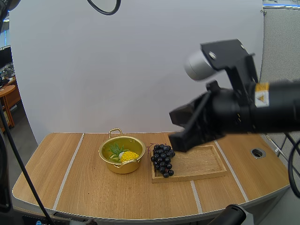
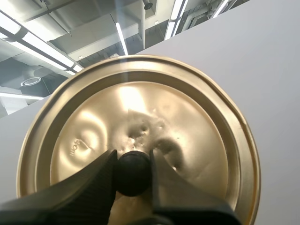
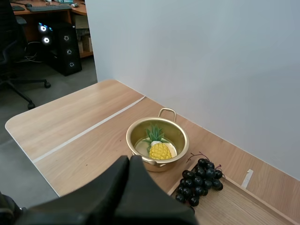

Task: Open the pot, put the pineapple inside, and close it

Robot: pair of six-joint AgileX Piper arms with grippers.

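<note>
Gold-coloured and lidless, the pot [image 1: 123, 168] sits near the middle of the table [image 1: 61, 173]. The pineapple [image 1: 127, 156] already lies inside it, yellow body toward five o'clock and green leaves toward ten. So, as I read it, the opening and the loading are done and only the closing is left. The lid [image 2: 140, 108] is held away from the pot by the left gripper [image 2: 132, 158], whose two fingers pinch its black knob [image 2: 133, 174] between them. The right gripper [image 1: 182, 140] hangs high over the wooden tray [image 1: 201, 161], at three o'clock from the pot, its fingers pressed together on nothing. A bunch of grapes [image 1: 163, 161] rests on the tray's nine o'clock end, just beside the pot. What remains, I'd say, is bringing the lid over the rim and seating it squarely.
</note>
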